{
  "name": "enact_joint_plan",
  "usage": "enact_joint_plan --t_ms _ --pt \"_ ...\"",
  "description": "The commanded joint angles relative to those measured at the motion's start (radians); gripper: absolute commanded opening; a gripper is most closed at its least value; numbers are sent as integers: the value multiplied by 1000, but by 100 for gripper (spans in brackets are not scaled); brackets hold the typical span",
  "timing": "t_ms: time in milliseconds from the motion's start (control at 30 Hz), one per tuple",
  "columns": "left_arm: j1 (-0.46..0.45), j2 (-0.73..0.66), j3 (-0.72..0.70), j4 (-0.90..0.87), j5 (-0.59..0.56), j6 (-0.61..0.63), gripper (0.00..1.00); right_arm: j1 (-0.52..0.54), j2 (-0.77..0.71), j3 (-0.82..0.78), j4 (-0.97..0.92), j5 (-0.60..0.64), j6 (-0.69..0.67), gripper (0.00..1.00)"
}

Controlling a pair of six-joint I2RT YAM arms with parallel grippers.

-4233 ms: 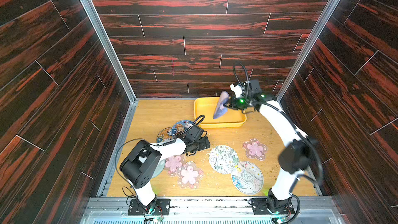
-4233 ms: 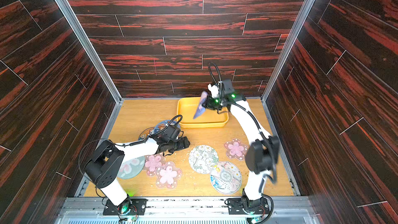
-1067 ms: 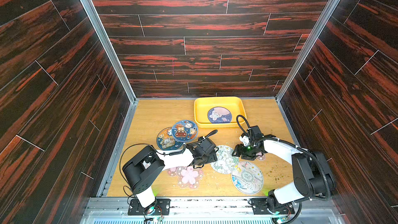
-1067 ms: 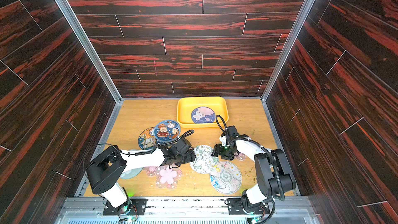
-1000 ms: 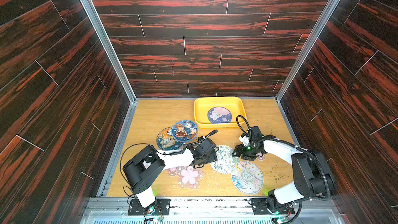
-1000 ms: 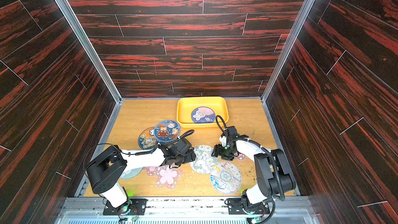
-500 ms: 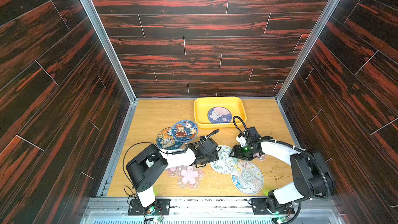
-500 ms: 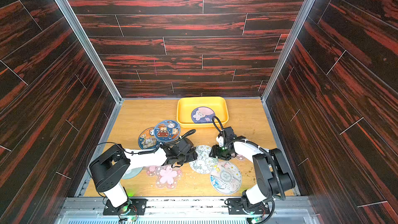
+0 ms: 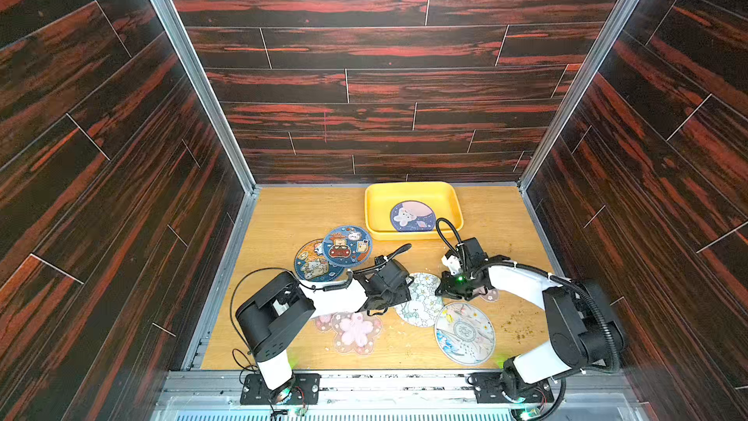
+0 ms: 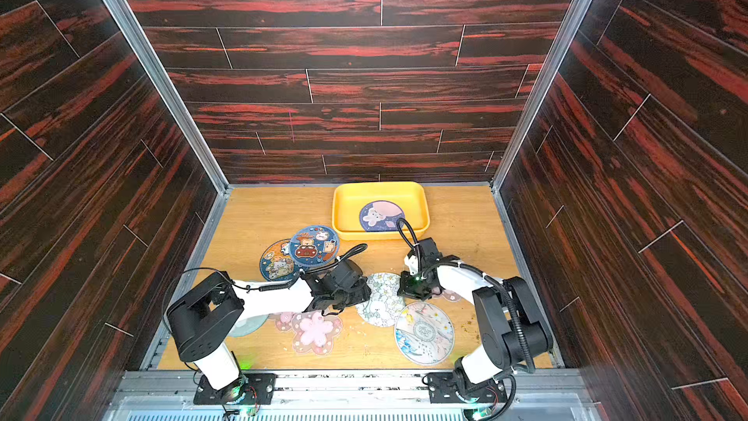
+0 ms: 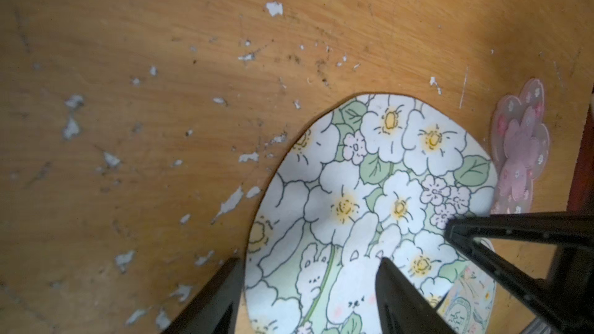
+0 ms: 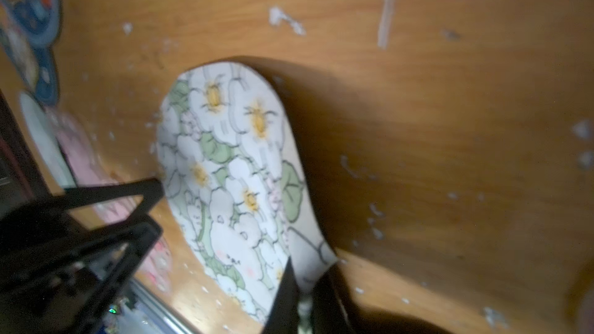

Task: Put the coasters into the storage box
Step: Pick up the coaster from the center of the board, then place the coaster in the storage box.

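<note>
A white floral coaster (image 9: 421, 301) (image 10: 382, 301) lies mid-table. My right gripper (image 12: 302, 284) (image 9: 441, 291) is shut on its right edge, and that side curls up off the wood. My left gripper (image 11: 308, 260) (image 10: 362, 297) is open at the opposite edge, one finger (image 11: 398, 297) over the print and the other on the bare table. The yellow storage box (image 9: 376, 196) at the back holds a navy moon coaster (image 9: 413, 216). Two blue cartoon coasters (image 9: 346, 245), a pink blossom coaster (image 9: 356, 332) and a grey-green coaster (image 9: 465, 334) lie on the table.
Another pink blossom coaster (image 11: 520, 149) lies behind my right gripper, partly hidden in both top views. A pale disc (image 10: 251, 324) shows under my left arm. The two arms are close together over the floral coaster. Dark wall panels enclose the table on three sides.
My right gripper has shut on the floral coaster's edge and raised it. My left gripper has edged slightly closer. Four seconds ago the right gripper held the navy coaster over the box.
</note>
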Motion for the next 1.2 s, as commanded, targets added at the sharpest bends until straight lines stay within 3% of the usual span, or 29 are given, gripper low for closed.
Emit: enact_joint_plan --t_ms 0,367,633,900,1167 --pt "-5 -26 -48 -113 -25 -19 69 5 21 58 13 -48 10 0" --pt "30 -150 -98 -178 -87 -5 74 5 -46 284 -144 -96 1 0" --pt "62 -198 -110 -161 -76 22 80 5 1 543 -249 -117 -23 0" --pt "91 -230 -116 -151 -63 36 83 5 173 834 -264 -101 -26 0" --pt "101 -261 -147 -146 -52 36 85 5 477 1243 -301 -117 -25 0"
